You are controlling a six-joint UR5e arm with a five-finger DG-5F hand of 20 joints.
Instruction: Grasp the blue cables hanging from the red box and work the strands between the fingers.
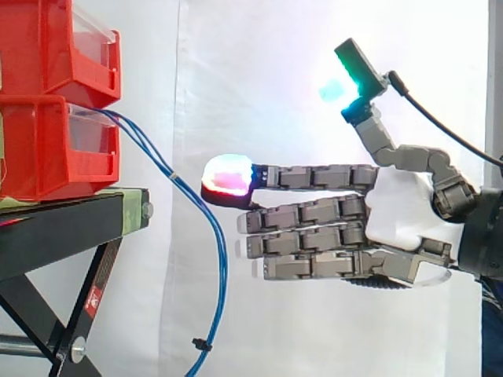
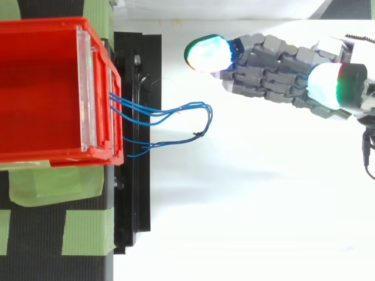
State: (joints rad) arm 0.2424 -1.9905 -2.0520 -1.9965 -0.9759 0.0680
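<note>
Blue cables (image 1: 222,267), red bins (image 1: 39,149), black stand (image 1: 63,228)

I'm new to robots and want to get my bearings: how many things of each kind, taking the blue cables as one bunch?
Red bins: 2
Black stand: 1
Blue cable bunch: 1
Robot hand: 1
Total: 5

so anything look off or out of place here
Nothing stands out. The blue cables hang in loose loops from the lower red bin, with no visible damage. The hand is open with straight fingers, and the top view shows it apart from the cables.
</note>
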